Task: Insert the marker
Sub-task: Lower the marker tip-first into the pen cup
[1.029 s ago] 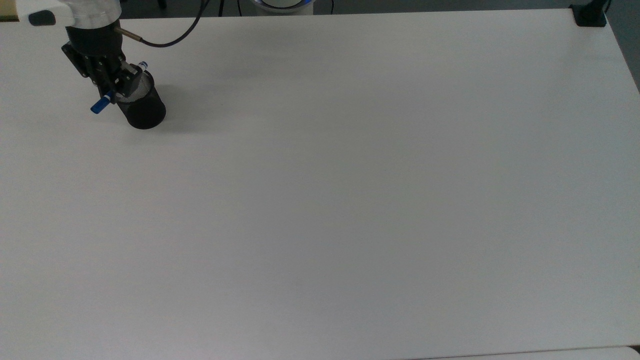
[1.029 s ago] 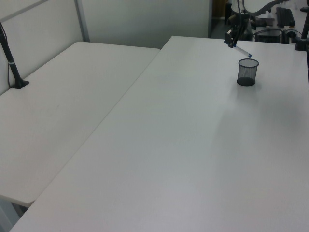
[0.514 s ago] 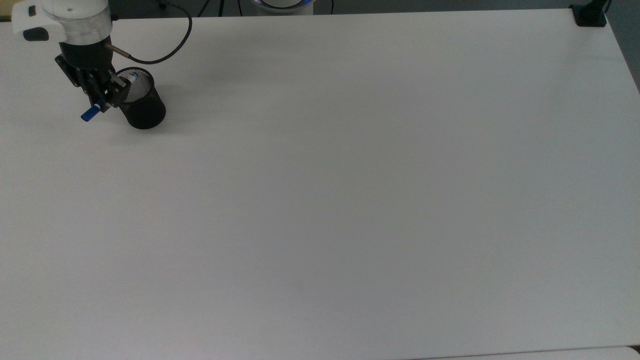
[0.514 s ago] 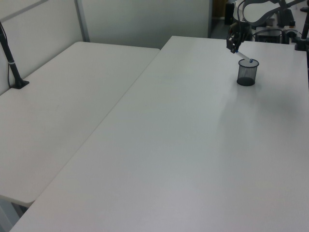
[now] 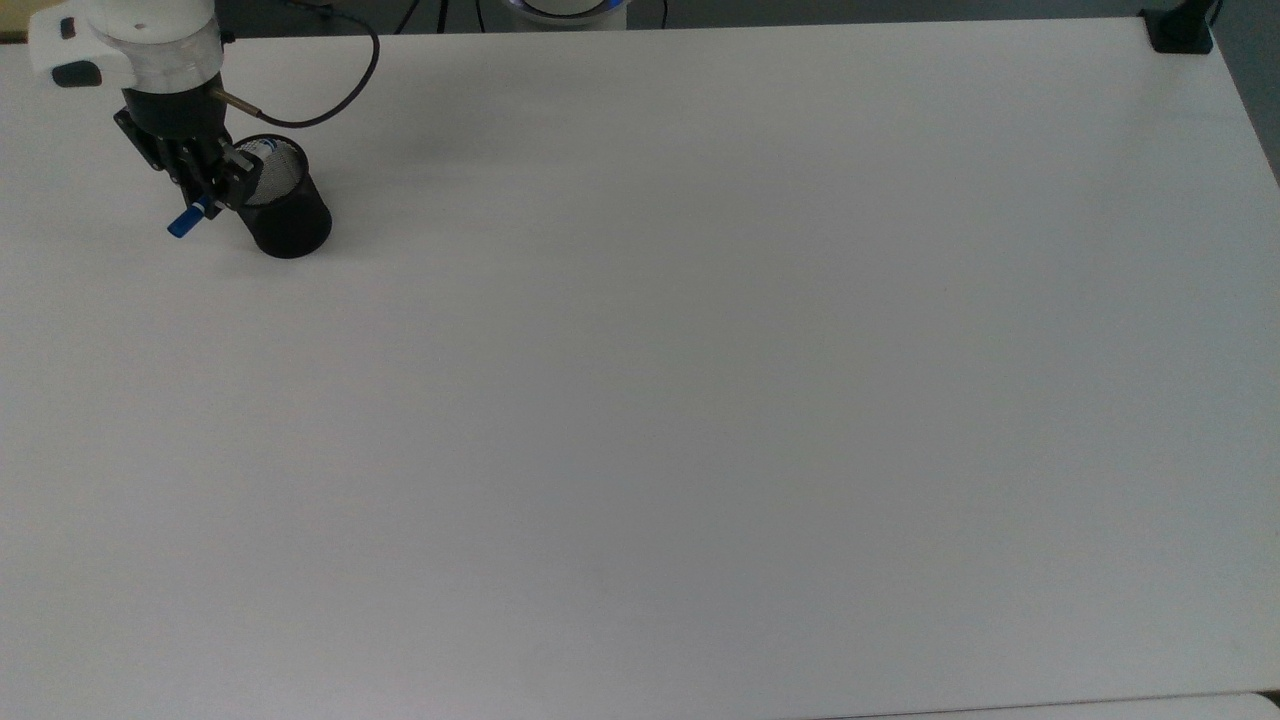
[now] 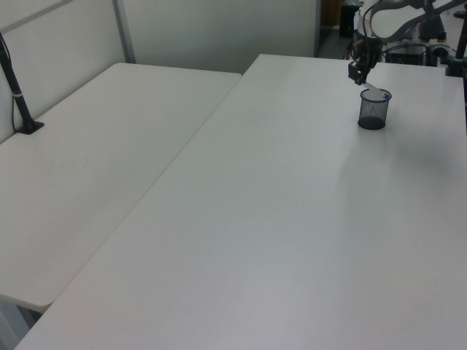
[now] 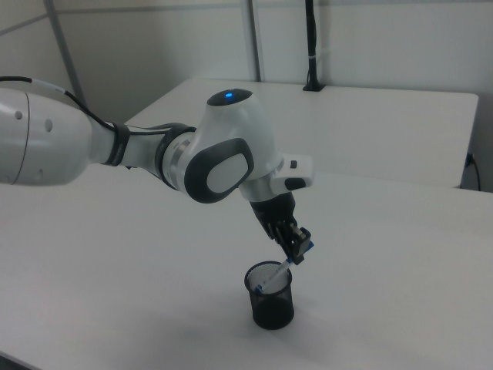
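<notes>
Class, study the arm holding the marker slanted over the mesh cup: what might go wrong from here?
1. The marker is tilted, with its lower end just inside the mesh cup; pushing on may tip the cup.
2. If the pincer releases now, the marker might lean out over the rim.

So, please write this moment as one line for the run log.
step: insert | gripper: shut on marker | marker: tilted, lower end inside mesh cup, blue cap end outside | cup: upright on table

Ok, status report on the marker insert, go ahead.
Gripper shut on marker, tilted. Lower end inside the mesh cup, cap end outside. Nothing in the way.
</notes>
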